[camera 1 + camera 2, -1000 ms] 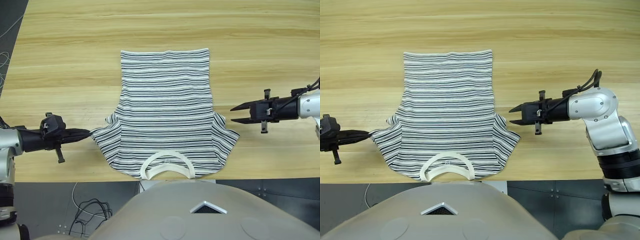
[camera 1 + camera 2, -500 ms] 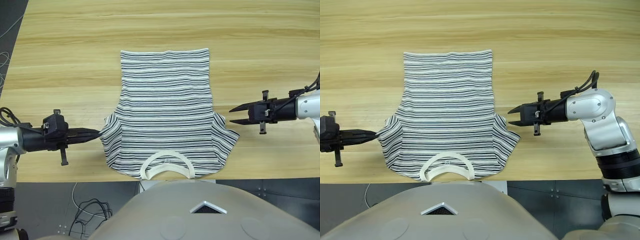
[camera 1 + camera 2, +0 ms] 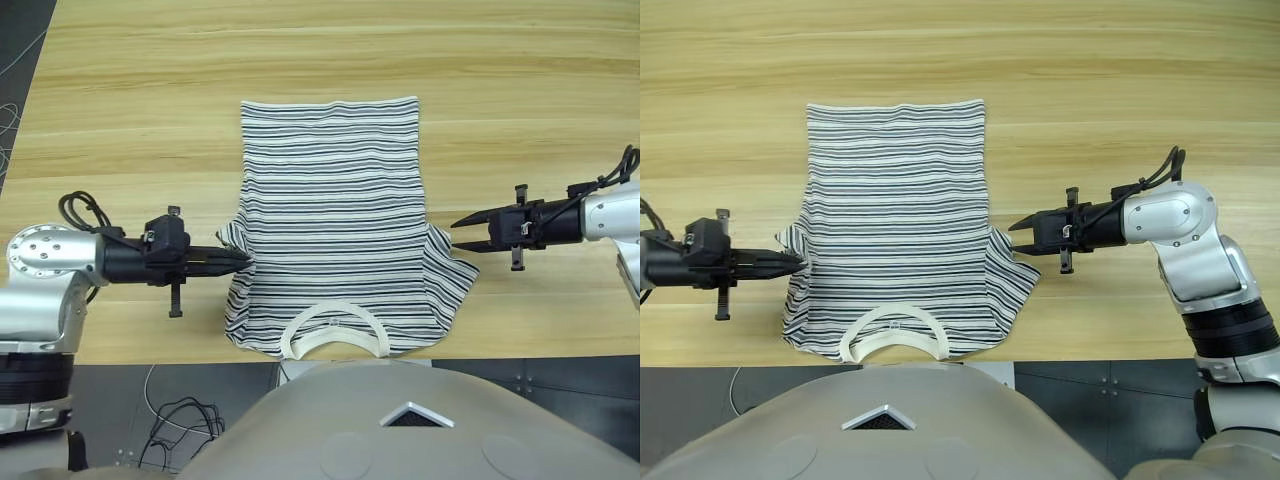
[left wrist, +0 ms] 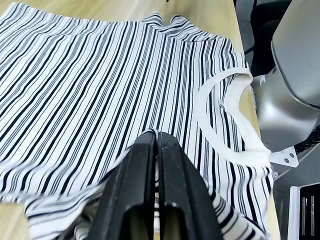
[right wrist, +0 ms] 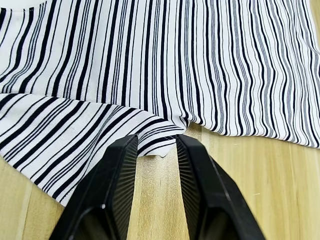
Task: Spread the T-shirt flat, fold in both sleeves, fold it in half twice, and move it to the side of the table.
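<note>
T-shirt (image 3: 330, 200) lies face up and spread near the front edge of the wooden table (image 3: 300, 60), its collar (image 3: 335, 330) toward the robot and its hem pointing away. Starting on the left, the left gripper (image 3: 243, 258) is clamped tight on the edge of the left sleeve (image 3: 232, 232). In the wrist view its fingers (image 4: 145, 170) are pressed together with only a sliver of striped cloth nipped at the tips. A second ago that sleeve stuck out over the bare wood. Since then the arm has carried it inward, so the sleeve now doubles over onto the body of the shirt but the left outline still juts out. From where I stand, the first sleeve fold looks only partly done, with the sleeve still to be carried further in over the body. Across the chest the fabric is smooth and undisturbed. On the right, the right sleeve (image 3: 450, 275) is spread flat on the table. The right gripper (image 3: 458, 232) has crept a little closer to it, and its jaws are parted with nothing held. In its wrist view the sleeve's upper corner sits just between the two fingers (image 5: 117, 190), so a pinch there seems the likely next move.
</note>
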Robot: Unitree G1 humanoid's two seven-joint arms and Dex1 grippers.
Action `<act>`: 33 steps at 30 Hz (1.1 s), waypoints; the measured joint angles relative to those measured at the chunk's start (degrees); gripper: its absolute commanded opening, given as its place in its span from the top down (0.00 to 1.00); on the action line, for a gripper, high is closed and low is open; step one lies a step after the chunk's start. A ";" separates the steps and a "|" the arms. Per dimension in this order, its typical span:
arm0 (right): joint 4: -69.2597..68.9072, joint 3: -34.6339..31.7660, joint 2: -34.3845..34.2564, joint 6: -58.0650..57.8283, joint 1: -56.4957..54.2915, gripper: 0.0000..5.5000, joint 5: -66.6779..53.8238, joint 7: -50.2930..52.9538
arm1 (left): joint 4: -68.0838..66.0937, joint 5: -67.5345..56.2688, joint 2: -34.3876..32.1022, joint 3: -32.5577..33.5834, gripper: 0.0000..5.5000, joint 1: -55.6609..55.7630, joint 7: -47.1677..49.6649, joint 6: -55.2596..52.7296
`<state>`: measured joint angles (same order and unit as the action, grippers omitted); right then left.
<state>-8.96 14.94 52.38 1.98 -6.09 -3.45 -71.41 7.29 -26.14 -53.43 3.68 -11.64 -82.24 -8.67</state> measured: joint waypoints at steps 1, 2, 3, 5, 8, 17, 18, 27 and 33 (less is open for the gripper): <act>0.04 0.04 -0.09 0.00 -0.01 0.75 0.01 0.00 | -0.06 0.24 0.39 -0.89 0.98 0.61 0.09 -0.03; 0.06 0.09 -0.24 0.00 -0.02 0.75 0.00 0.00 | -0.19 1.18 1.24 -2.36 0.98 1.42 0.26 -0.09; 0.07 0.12 -0.34 0.00 -0.02 0.75 0.01 0.00 | -0.46 2.02 1.95 -3.99 0.98 2.30 0.36 -0.20; 0.09 0.17 -0.44 0.01 -0.01 0.75 0.01 0.00 | -1.77 3.23 3.01 -6.13 0.98 4.26 0.43 -0.42; 0.15 0.25 -0.54 0.01 -0.01 0.75 0.03 0.01 | -3.38 5.00 4.63 -8.90 0.98 6.15 0.53 -0.34; 0.57 0.71 -0.90 0.35 0.00 0.75 1.01 0.14 | -7.82 8.98 8.56 -14.45 0.98 10.37 1.16 0.10; 0.60 0.85 -1.01 0.36 0.00 0.75 1.03 0.17 | -8.16 9.08 8.91 -14.91 0.98 10.61 1.22 0.09; 0.77 0.94 -1.43 0.55 0.02 0.75 1.11 0.93 | -9.47 10.87 10.79 -17.25 0.98 12.43 1.93 0.10; 1.04 1.13 -1.79 0.95 0.06 0.75 1.12 1.11 | -11.20 12.43 12.55 -18.80 0.98 13.05 2.70 0.27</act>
<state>-7.92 16.07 50.59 2.93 -6.03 -2.33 -70.30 -3.91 -13.71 -40.87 -15.12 1.41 -79.53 -8.40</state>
